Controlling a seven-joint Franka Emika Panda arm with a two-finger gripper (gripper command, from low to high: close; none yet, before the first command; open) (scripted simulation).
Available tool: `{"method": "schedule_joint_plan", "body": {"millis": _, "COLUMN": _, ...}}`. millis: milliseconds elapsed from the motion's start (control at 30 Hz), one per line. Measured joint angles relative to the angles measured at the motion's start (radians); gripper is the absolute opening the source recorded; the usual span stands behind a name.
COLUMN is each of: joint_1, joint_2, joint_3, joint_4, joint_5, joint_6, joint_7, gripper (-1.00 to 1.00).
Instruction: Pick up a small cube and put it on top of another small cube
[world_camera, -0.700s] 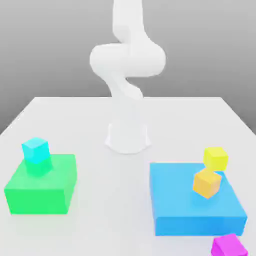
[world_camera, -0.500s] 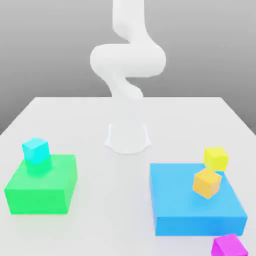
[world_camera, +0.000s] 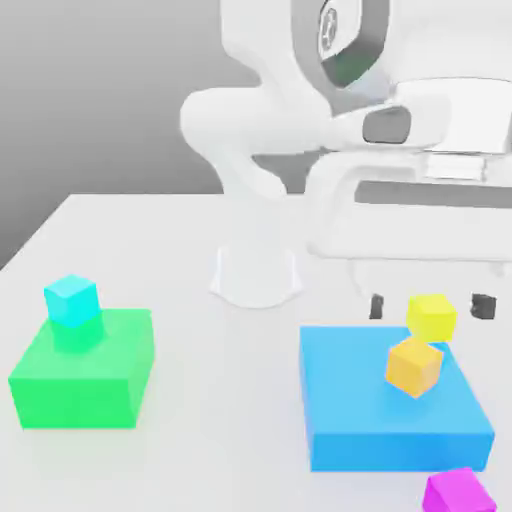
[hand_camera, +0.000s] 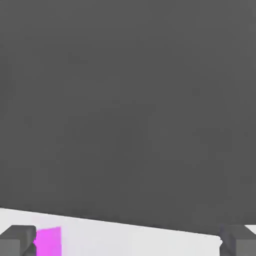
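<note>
The small magenta cube (world_camera: 458, 492) lies on the white table at the front, at the exterior view's right, just in front of the big blue block (world_camera: 395, 415). In the hand view a slice of the magenta cube (hand_camera: 49, 242) sits close beside one dark fingertip (hand_camera: 17, 240). My gripper (world_camera: 430, 306) hangs open above the far edge of the blue block, its fingers (world_camera: 376, 306) wide apart and holding nothing. In the picture the yellow cube (world_camera: 431, 316) falls between them; how far it is from them I cannot tell.
An orange cube (world_camera: 413, 365) rests on the blue block. A cyan cube (world_camera: 71, 300) sits on a small green cube on the big green block (world_camera: 85, 370) at the exterior view's left. The arm's white base (world_camera: 256, 275) stands mid-table.
My hand and its fingers have come into the exterior view at the upper right, where only the arm's base and elbow showed before. No cube has moved.
</note>
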Motion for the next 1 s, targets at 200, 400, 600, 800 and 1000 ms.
{"method": "schedule_joint_plan", "body": {"millis": 200, "joint_1": 0.048, "joint_2": 0.212, "joint_3": 0.016, "joint_4": 0.015, "joint_5": -0.019, "joint_6": 0.055, "joint_7": 0.043, "gripper": 0.0}}
{"method": "schedule_joint_plan", "body": {"millis": 400, "joint_1": 0.102, "joint_2": 0.422, "joint_3": 0.006, "joint_4": 0.041, "joint_5": -0.045, "joint_6": 0.15, "joint_7": 0.081, "gripper": 0.0}}
{"method": "schedule_joint_plan", "body": {"millis": 600, "joint_1": 0.124, "joint_2": 0.49, "joint_3": -0.02, "joint_4": 0.057, "joint_5": -0.071, "joint_6": 0.201, "joint_7": 0.101, "gripper": -1.0}}
{"method": "schedule_joint_plan", "body": {"millis": 800, "joint_1": 0.099, "joint_2": 0.408, "joint_3": 0.013, "joint_4": 0.037, "joint_5": -0.034, "joint_6": 0.139, "joint_7": 0.074, "gripper": -1.0}}
{"method": "schedule_joint_plan", "body": {"millis": 1000, "joint_1": -0.012, "joint_2": 0.21, "joint_3": -0.091, "joint_4": -0.073, "joint_5": -0.003, "joint_6": 0.05, "joint_7": 0.115, "gripper": -1.0}}
